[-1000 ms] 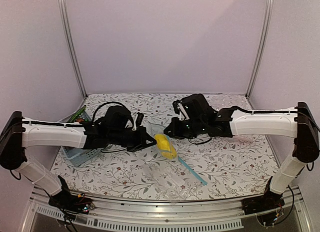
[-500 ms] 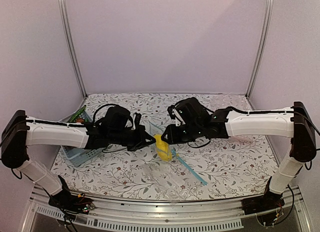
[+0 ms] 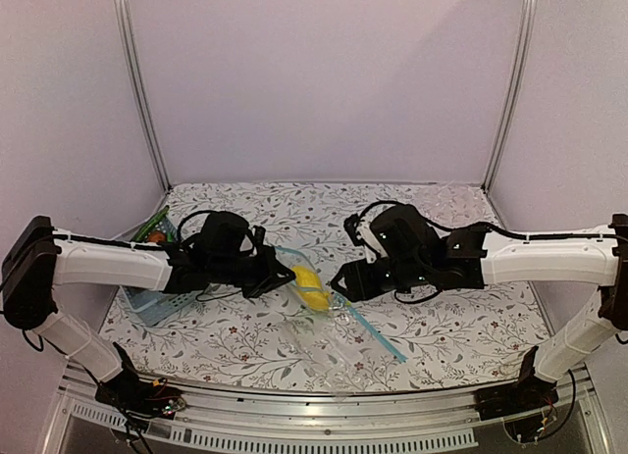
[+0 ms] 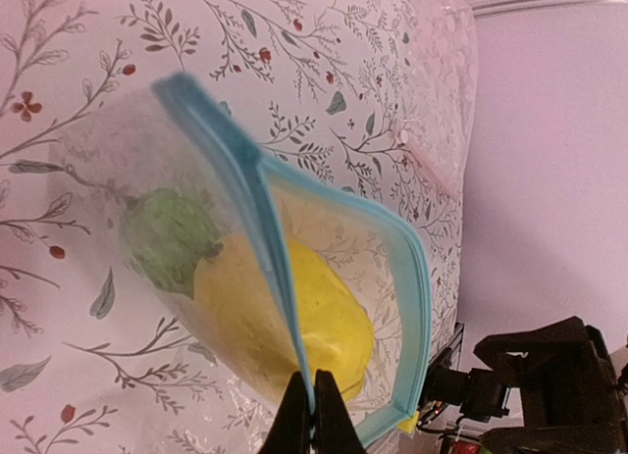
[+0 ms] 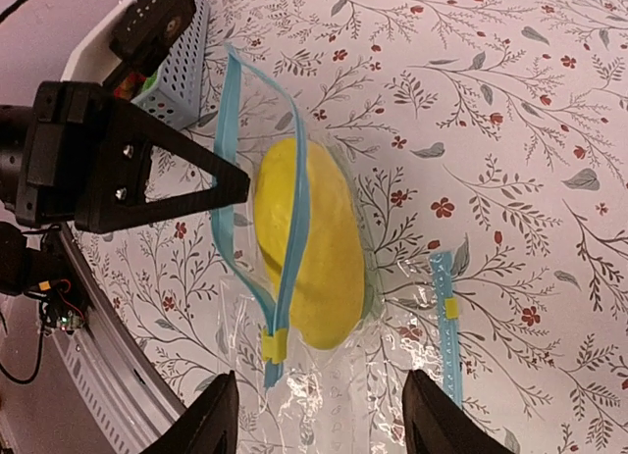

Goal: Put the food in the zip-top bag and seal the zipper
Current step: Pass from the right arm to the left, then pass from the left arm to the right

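Pulled right claw (image 3: 339, 279) back, released; left claw (image 4: 312, 407) clenched on zipper (image 4: 257, 194); food (image 5: 312, 243) bagged (green too); sealing left.

Clear zip-top bag (image 4: 93, 170) with light-blue zipper (image 4: 245, 170); inside, a bright yellow piece (image 4: 319, 322) and a light-green piece (image 4: 172, 238). White table cover (image 5: 510, 101) patterned with grey sprigs, red flowers.

Soft even pinkish light, faint shadows, top cam sharp, L wrist pic slightly blurry
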